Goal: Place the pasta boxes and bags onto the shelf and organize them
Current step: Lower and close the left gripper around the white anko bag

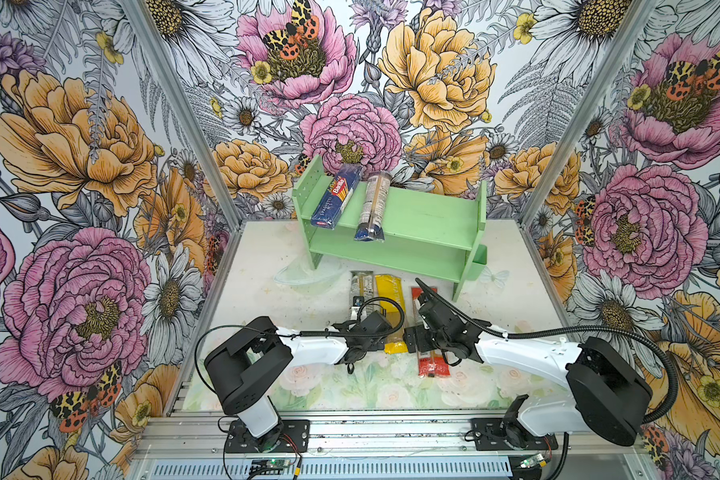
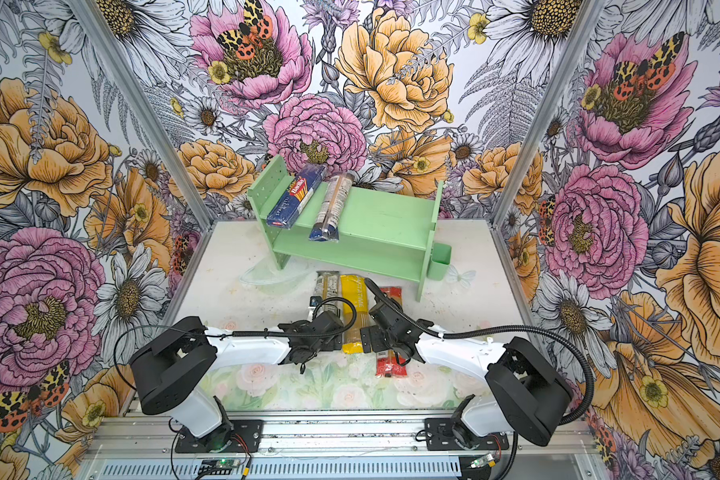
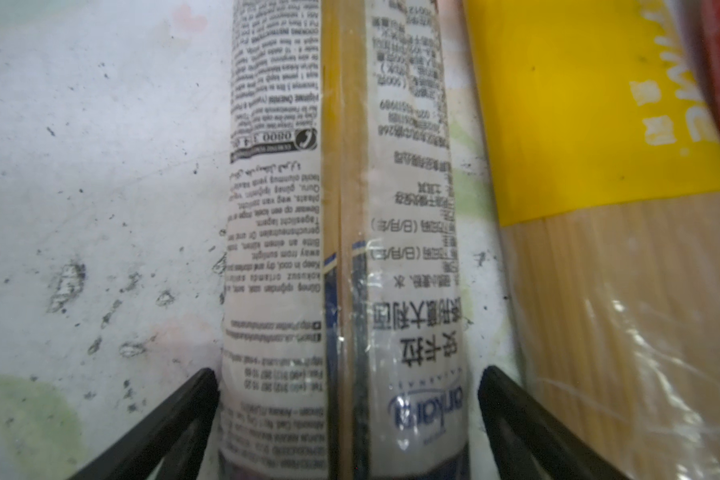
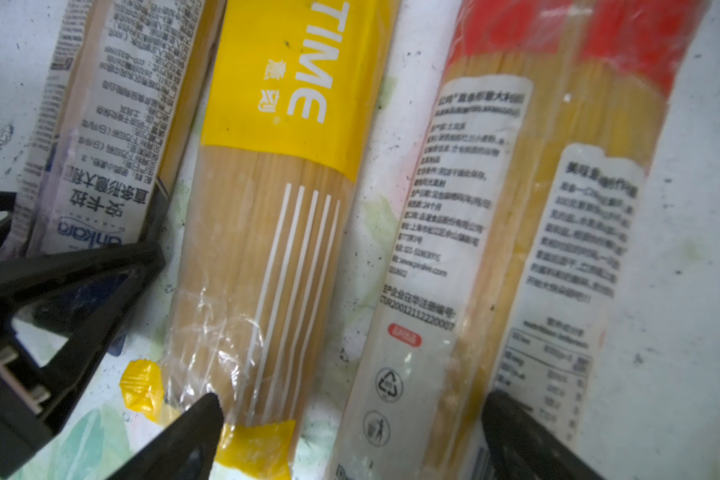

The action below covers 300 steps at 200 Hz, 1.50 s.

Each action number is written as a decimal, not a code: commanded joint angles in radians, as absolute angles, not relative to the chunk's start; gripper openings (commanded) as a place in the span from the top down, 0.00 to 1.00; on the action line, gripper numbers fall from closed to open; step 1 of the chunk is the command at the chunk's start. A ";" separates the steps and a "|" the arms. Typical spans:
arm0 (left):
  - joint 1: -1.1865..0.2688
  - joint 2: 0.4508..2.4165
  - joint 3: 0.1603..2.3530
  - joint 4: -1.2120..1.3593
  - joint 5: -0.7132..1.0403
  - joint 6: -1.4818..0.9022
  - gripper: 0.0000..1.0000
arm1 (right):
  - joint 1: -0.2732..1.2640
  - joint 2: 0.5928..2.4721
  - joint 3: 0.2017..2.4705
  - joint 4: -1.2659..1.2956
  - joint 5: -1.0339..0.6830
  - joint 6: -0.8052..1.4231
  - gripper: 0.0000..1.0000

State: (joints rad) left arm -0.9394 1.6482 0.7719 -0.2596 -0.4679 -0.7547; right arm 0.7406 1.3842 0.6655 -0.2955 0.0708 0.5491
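- On the top tier of the mint-green shelf (image 1: 425, 216) (image 2: 383, 216), toward its left end in both top views, the dark blue Barilla box (image 1: 336, 197) (image 2: 296, 197) is lying front to back, its near end sticking out past the front edge.
- Close alongside on the same tier, the shelved navy-ended bag (image 1: 373, 205) (image 2: 329, 208) is lying the same way, its navy end overhanging the front edge.
- Low against the shelf's right side panel, the small green side bin (image 1: 479, 259) (image 2: 439, 259) is sitting.
- On the surface (image 1: 267, 257) in front of the shelf, three packs are lying side by side, long axes pointing toward it. From left to right they are the loose navy-ended bag (image 1: 360, 284) (image 3: 341, 249), the yellow bag (image 1: 389, 291) (image 4: 275, 208) and the red-ended bag (image 1: 433, 365) (image 4: 516, 208).
- Narrow strips of bare surface are showing between neighbouring packs in the wrist views.
- My left jaws are standing wide open and straddling the loose navy-ended bag at its navy end. One black fingertip (image 3: 175, 415) is sitting just beside each flank, and they are gripping nothing.
- My right jaws are also standing wide open. One fingertip (image 4: 192, 428) is hanging over the yellow bag's near end, the other over the red-ended bag. I cannot tell whether either is touching.
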 commanded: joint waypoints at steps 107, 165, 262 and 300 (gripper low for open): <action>-0.919 1.737 0.842 -0.357 -0.465 -0.740 0.01 | 0.747 1.404 0.686 -0.293 0.075 0.537 0.00; -0.920 1.749 0.841 -0.364 -0.459 -0.749 0.01 | 0.747 1.407 0.687 -0.293 0.076 0.541 0.01; -0.920 1.752 0.826 -0.365 -0.452 -0.758 0.06 | 0.747 1.416 0.695 -0.294 0.075 0.542 0.01; -0.920 1.756 0.825 -0.366 -0.449 -0.758 0.11 | 0.747 1.413 0.694 -0.294 0.073 0.543 0.00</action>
State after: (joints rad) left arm -0.9306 1.7161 0.8463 -0.3145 -0.4896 -0.7483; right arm 0.7406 1.4021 0.6781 -0.2955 0.0746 0.5491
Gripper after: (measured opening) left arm 0.902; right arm 0.995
